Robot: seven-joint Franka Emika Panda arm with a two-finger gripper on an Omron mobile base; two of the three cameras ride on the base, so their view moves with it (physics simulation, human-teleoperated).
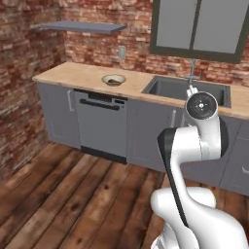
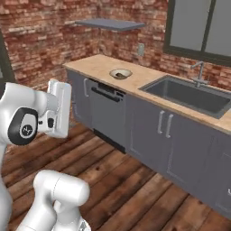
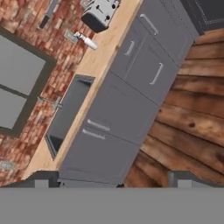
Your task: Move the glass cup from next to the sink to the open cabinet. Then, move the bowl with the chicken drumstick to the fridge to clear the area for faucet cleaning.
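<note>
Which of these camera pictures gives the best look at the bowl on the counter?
The right base view: the bowl sits unobstructed on the wooden counter, left of the sink, its tan rim and dark contents visible. The left base view shows it too, similarly small. The hand view looks at the sink and cabinet doors instead.

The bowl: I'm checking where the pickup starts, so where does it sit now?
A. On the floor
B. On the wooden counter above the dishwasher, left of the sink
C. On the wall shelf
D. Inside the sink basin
B: the bowl rests on the counter just above the dishwasher, apart from the sink to its right.
</note>
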